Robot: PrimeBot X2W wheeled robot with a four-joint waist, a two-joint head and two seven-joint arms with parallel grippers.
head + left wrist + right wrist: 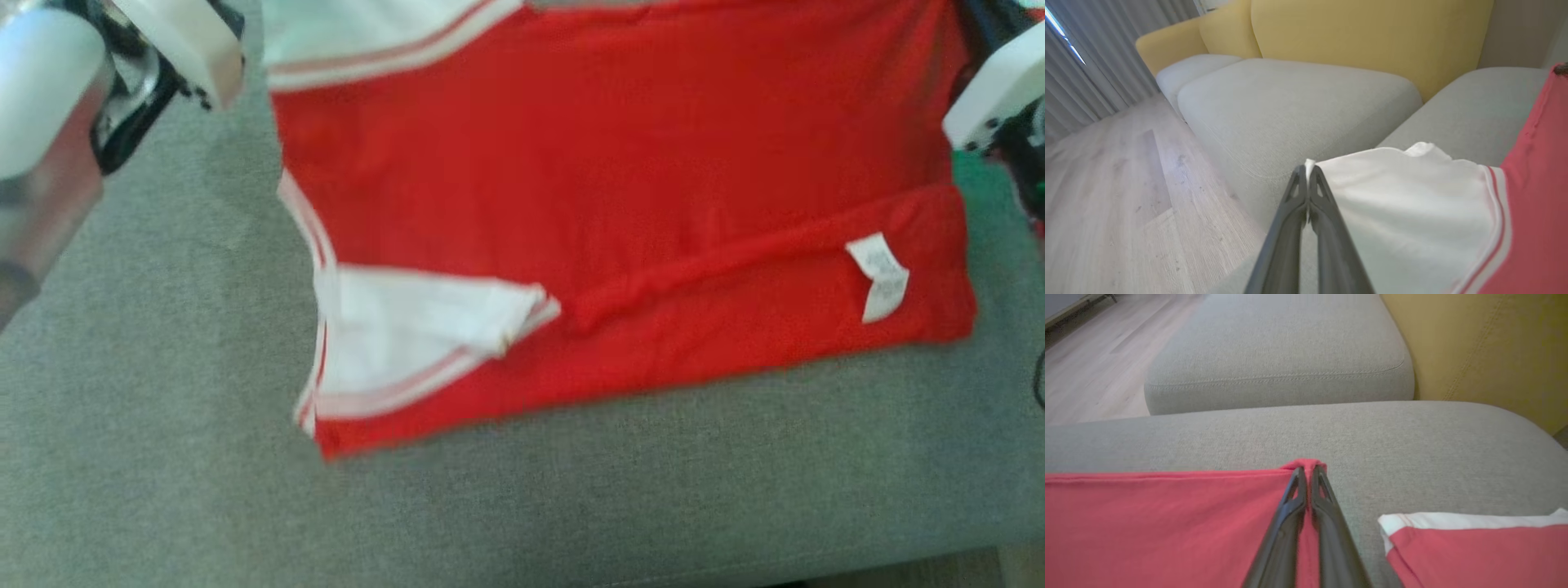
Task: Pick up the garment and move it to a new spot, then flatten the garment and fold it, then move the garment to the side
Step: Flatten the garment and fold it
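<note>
Two hands each pinch the garment (pixel 612 180), a red top with white sleeves that lies spread over a grey sofa cushion (pixel 163 367). The left hand (pixel 1307 168) has its dark fingers pressed together on the edge of a white sleeve (pixel 1404 204), a sliver of white cloth showing between the tips. The right hand (pixel 1309 469) is clamped the same way on a corner of the red cloth, which rises to a small peak at its fingertips. In the head view the near hem is turned over on itself, with a white label (pixel 878 276) facing up near its right end, and the other white sleeve lies folded across the left side. The picture there is blurred. Behind the cushions stands a yellow backrest (pixel 1372 36). Pale wood floor (pixel 1106 183) and a grey curtain (pixel 1086 61) show in the left wrist view.
</note>
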